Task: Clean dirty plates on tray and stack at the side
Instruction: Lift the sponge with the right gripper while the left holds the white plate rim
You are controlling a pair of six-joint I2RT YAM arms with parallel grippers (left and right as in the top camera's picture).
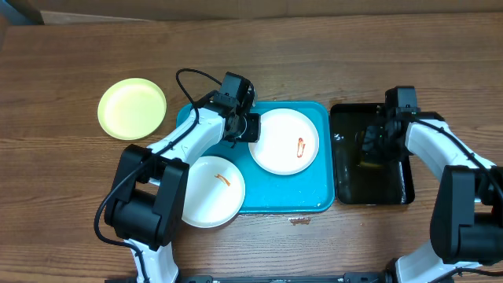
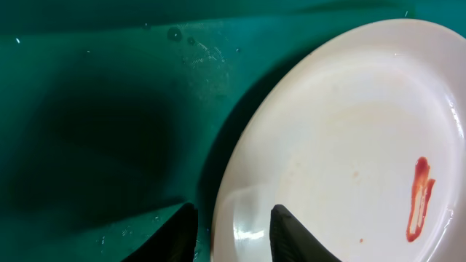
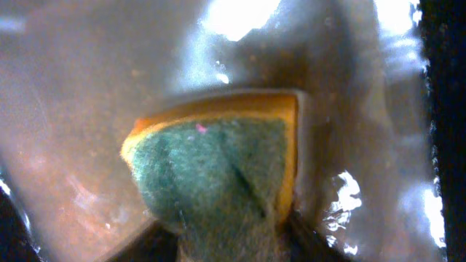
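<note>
L jaws astride white plate (image 2: 342,138) rim (smeared)

A robot test bench staged as a dishwashing corner — not a real kitchen. Two arms are mounted at the near edge of a wood-grain tabletop (image 1: 314,47), one with a loose black cable, and there is no sink or counter. The kitchen part is props only: a turquoise tray (image 1: 287,203), plates with red sauce streaks, a black tray (image 1: 346,161) of water and a green-faced sponge (image 3: 218,171) — all set out within the arms' reach.
</note>
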